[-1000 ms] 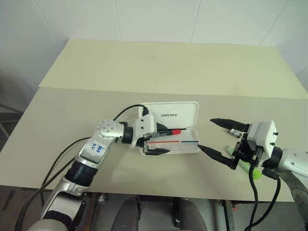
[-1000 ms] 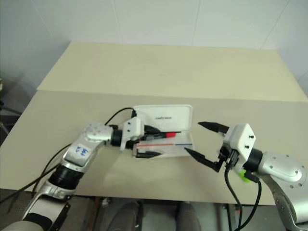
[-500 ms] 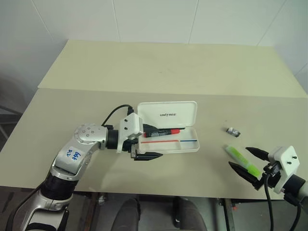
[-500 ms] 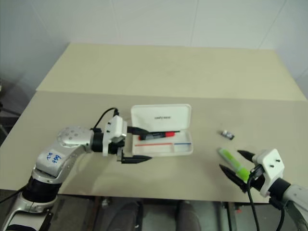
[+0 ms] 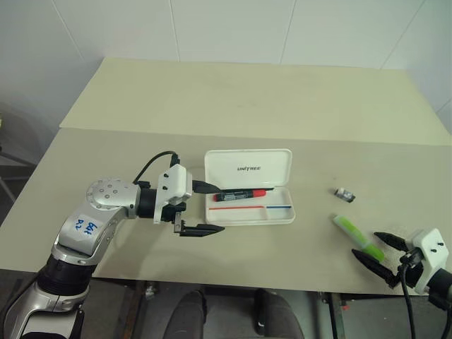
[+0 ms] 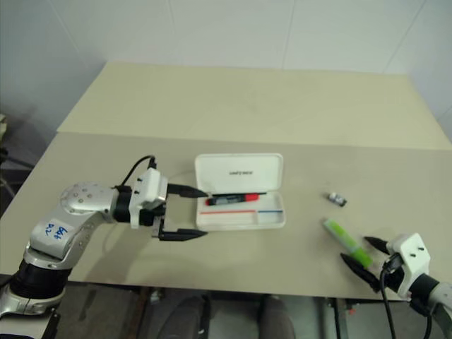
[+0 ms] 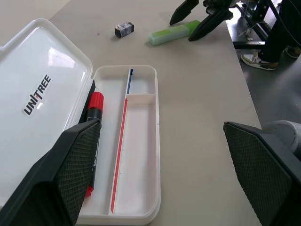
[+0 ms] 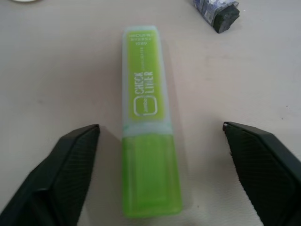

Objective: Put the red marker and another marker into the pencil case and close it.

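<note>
Right gripper (image 5: pixel 381 253) at 5 o'clock, fingers spread either side of the highlighter (image 5: pixel 359 236) flat on the bench (image 5: pixel 127 106): probably light, stiff, slick; best pinched across its thick barrel. Left gripper (image 5: pixel 206 208) gaped empty beside the case (image 5: pixel 248 186), lid up, red marker (image 5: pixel 240 193) already inside.

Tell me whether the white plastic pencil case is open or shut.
Open: the white plastic pencil case has its lid raised, exposing the red-capped black marker inside.

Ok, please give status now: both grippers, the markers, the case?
Left gripper open, empty, beside the open pencil case. Red marker lies inside. Right gripper open, straddling the green highlighter on the table. Small grey object nearby, not blocking.
</note>
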### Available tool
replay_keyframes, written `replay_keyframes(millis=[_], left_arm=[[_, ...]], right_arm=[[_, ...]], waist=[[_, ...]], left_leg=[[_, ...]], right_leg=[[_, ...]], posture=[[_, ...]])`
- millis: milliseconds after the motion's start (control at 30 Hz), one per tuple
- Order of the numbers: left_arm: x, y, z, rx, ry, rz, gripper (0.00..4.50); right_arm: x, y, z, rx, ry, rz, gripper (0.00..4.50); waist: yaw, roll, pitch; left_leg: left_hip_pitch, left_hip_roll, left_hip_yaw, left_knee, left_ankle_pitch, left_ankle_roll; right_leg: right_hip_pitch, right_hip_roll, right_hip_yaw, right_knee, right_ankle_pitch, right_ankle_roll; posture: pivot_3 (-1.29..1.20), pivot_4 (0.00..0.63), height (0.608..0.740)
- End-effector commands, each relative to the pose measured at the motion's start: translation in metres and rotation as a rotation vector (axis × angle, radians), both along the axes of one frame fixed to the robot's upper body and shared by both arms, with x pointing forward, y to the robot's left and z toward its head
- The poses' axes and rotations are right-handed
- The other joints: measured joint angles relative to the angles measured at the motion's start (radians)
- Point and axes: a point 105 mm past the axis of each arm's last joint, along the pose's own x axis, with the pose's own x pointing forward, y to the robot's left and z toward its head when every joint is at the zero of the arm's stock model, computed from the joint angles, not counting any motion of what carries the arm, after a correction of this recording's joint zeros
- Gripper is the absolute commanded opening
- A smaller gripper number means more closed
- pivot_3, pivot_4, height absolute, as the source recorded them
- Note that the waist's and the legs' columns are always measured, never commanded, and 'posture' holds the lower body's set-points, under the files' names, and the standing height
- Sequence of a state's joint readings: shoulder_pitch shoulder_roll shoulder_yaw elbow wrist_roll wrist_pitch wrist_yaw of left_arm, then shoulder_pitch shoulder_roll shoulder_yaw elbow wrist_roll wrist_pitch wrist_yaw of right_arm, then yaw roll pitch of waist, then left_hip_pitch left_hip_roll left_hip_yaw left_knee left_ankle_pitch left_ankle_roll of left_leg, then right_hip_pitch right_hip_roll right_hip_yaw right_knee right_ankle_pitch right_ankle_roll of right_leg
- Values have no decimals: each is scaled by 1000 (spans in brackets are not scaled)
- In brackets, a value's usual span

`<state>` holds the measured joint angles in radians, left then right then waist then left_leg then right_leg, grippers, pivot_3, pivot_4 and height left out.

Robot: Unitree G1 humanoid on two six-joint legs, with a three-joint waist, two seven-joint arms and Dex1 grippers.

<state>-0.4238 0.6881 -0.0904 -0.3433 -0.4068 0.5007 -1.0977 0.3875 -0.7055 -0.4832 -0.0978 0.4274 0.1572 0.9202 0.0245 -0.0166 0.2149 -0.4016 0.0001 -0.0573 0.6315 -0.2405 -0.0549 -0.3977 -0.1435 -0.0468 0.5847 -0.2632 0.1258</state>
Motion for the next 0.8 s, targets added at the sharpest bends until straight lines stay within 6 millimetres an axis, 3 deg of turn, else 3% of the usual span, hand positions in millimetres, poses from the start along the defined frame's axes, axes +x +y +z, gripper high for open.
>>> replay_keyframes(millis=[33,233,400,500,633,733,800], left_arm=[[-2,0,10,-15,-42,-21,4500],[0,1,12,-9,-56,-24,4500],[2,8,11,3,-63,-10,4500],[3,17,11,11,-64,6,4500],[6,37,1,78,-66,51,4500],[-1,57,-6,98,-48,64,4500],[-2,63,-8,96,-47,75,4500]], right_arm=[[-4,-6,0,-15,-1,-8,3165],[1,7,6,7,-35,29,1090],[12,22,18,-11,-79,71,1104],[23,38,36,-19,-138,138,1104],[35,71,63,-31,-208,287,1104],[42,115,83,-35,-230,516,1104],[43,130,86,-47,-220,604,1104]], waist=[[0,0,0],[0,0,0],[-4,0,0],[-5,0,0],[-6,0,0],[-10,0,0],[-9,0,0]], left_leg=[[0,0,0,0,0,0],[0,0,0,1,0,0],[1,0,0,0,0,0],[1,0,1,0,0,0],[1,0,1,0,0,0],[2,1,1,0,0,0],[1,1,1,-1,0,0]], right_leg=[[0,0,0,0,0,0],[0,0,0,0,0,0],[0,0,1,1,0,0],[0,0,1,1,0,0],[0,0,1,1,0,0],[0,0,1,1,0,0],[-1,0,1,1,0,0]], posture=[[0,150,740],[0,150,740],[0,150,740],[0,150,740],[0,150,740],[0,150,740],[0,150,740]])
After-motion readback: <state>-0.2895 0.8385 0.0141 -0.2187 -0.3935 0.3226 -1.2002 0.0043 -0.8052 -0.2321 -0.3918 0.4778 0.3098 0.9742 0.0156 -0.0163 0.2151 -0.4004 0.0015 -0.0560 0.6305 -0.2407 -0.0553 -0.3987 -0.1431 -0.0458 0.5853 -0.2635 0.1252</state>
